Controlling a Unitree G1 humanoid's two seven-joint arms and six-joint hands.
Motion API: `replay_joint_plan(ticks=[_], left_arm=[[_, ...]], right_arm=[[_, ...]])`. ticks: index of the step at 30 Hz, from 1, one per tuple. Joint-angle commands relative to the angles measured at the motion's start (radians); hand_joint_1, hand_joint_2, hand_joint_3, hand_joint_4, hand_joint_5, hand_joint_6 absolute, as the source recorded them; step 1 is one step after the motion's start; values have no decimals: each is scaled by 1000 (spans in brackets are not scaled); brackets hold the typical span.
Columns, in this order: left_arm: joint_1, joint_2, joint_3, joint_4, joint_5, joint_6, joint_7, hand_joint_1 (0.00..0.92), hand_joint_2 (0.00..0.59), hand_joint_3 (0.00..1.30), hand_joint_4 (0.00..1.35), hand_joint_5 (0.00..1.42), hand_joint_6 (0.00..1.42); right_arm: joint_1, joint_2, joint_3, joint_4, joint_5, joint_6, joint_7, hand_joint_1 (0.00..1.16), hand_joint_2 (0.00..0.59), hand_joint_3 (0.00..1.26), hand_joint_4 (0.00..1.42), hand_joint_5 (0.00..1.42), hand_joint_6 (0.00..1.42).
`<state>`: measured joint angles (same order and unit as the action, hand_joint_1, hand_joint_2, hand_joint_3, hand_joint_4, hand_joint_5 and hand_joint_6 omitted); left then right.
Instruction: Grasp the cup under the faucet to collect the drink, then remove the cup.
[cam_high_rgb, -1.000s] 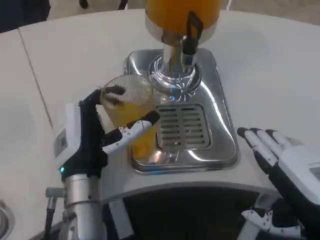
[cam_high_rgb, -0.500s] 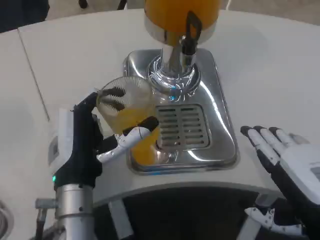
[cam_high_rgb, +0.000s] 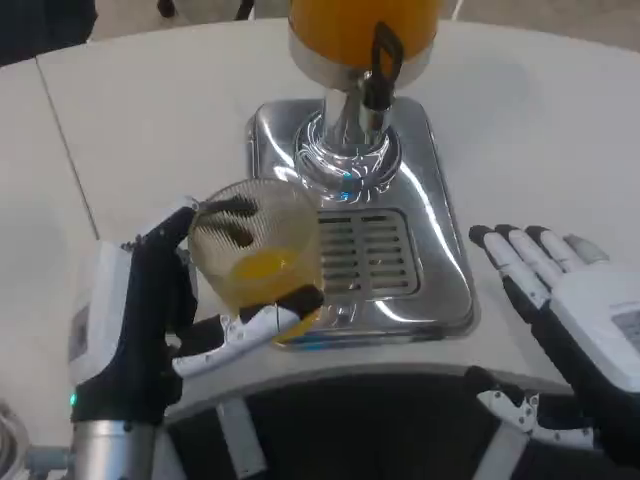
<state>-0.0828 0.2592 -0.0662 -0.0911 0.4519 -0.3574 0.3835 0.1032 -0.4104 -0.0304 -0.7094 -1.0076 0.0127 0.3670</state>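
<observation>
My left robot hand (cam_high_rgb: 160, 320) grips the clear ribbed cup (cam_high_rgb: 255, 258) around its side, off the drip tray's (cam_high_rgb: 420, 290) left edge, tilted. It looks thin, slippery and heavy with juice, so I'd hold mid-wall, upright. My right robot hand (cam_high_rgb: 560, 300) hovers open. The surface (cam_high_rgb: 140, 130) leftward offers room.

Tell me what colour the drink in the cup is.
Orange-yellow, seen in the head view inside the clear ribbed cup.

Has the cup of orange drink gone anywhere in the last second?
Yes. The left hand has carried the cup toward the robot and a bit left, away from the faucet. It now hangs by the front left corner of the drip tray.
</observation>
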Motion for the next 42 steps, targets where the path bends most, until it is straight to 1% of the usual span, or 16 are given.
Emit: replay_joint_plan(ticks=[1, 5, 9, 11, 14, 16, 20, 24, 26, 32, 33, 38, 42], left_arm=[[56, 6, -1, -97, 14, -72, -34, 595, 13, 1126, 1068, 1424, 1424], [121, 12, -1, -158, 11, -106, -75, 597, 14, 1126, 1068, 1424, 1424], [171, 5, -7, -197, 10, -135, -108, 598, 16, 1132, 1068, 1424, 1424], [189, 1, -11, -219, 5, -144, -123, 598, 18, 1134, 1068, 1424, 1424], [223, 6, -15, -259, -4, -163, -154, 598, 25, 1137, 1068, 1424, 1424], [248, 10, -17, -280, -7, -176, -175, 598, 26, 1137, 1068, 1424, 1424], [283, 5, -15, -299, -8, -192, -203, 599, 26, 1142, 1077, 1424, 1424], [303, -9, -10, -314, -7, -194, -211, 598, 29, 1146, 1080, 1424, 1424], [311, -13, -11, -319, -6, -193, -218, 594, 34, 1148, 1071, 1424, 1424], [327, -24, -18, -325, 11, -206, -220, 590, 37, 1149, 1068, 1424, 1424], [329, -27, -17, -327, 13, -205, -219, 590, 37, 1149, 1068, 1424, 1424], [342, -33, -12, -339, 22, -206, -223, 590, 37, 1149, 1068, 1424, 1424], [354, -41, -10, -346, 26, -198, -222, 590, 37, 1149, 1068, 1424, 1424]], right_arm=[[67, 1, -15, -42, -5, -20, -33, 517, 411, 0, 0, 0, 1], [113, 16, -9, -67, -12, -35, -52, 513, 413, 0, 0, 0, 1], [122, 22, -13, -71, -15, -44, -64, 509, 412, 0, 0, 0, 1], [119, 18, -20, -78, -7, -48, -61, 507, 413, 0, 0, 0, 1], [115, 19, -19, -85, -6, -51, -58, 505, 412, 0, 0, 0, 1], [121, 17, -10, -85, -13, -69, -71, 502, 414, 0, 0, 0, 1], [137, 28, 15, -80, -28, -103, -101, 497, 416, 0, 0, 0, 0], [155, 38, 18, -97, -29, -123, -117, 492, 419, 0, 0, 0, 0], [161, 41, 15, -105, -27, -129, -113, 490, 421, 0, 0, 0, 0], [180, 58, 8, -137, -20, -129, -106, 485, 420, 0, 0, 0, 0], [180, 56, 8, -139, -20, -130, -100, 485, 420, 0, 0, 0, 0], [178, 66, 14, -135, -25, -130, -101, 482, 419, 0, 0, 0, 0], [173, 85, 21, -128, -42, -120, -101, 481, 419, 0, 0, 0, 0]])
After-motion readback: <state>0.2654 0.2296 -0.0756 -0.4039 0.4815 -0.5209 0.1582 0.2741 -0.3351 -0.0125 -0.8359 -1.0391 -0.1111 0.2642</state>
